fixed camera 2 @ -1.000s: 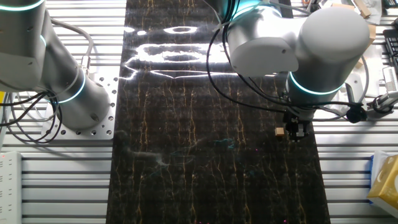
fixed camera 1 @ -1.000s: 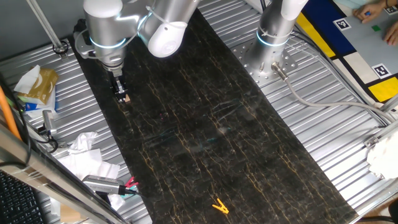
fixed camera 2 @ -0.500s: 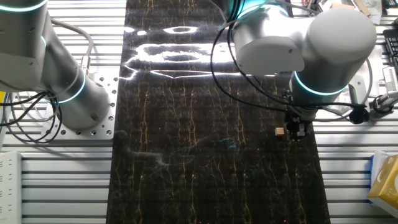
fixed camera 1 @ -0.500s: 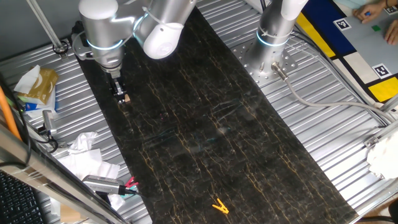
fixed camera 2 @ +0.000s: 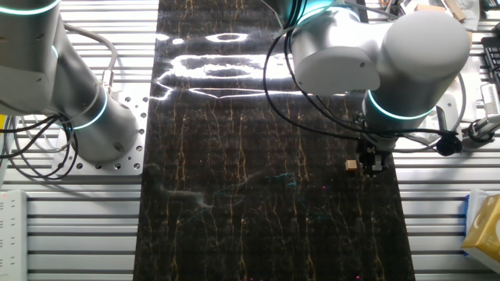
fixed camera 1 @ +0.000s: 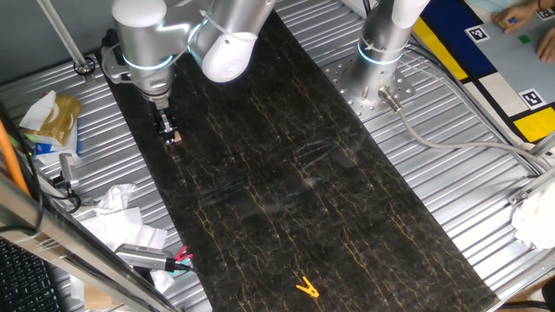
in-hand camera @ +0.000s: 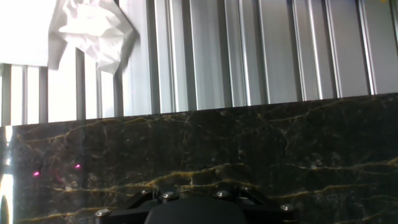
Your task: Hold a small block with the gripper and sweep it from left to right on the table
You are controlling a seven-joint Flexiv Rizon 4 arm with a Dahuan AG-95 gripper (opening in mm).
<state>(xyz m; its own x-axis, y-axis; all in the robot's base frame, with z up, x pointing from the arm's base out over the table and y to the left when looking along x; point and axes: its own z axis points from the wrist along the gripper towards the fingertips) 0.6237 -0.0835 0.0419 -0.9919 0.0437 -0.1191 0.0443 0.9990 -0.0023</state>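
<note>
Lettering is nowhere legible; the only markings are black-and-white square tags (fixed camera 1: 530, 97) on a yellow-edged board beyond the upright silver arm (fixed camera 1: 388, 35), far from my gripper (fixed camera 1: 168, 130). My gripper hangs low over one long edge of the worktop (fixed camera 1: 286, 173). The small block (fixed camera 2: 351, 165) sits on the dark slab just beside my gripper; whether it touches a finger I cannot tell, nor how wide the jaws stand. Crumpled white paper (fixed camera 1: 117, 204) lies on the ribbed metal near my gripper. A yellow clip (fixed camera 1: 305, 287) rests at the slab's far end, well apart.
</note>
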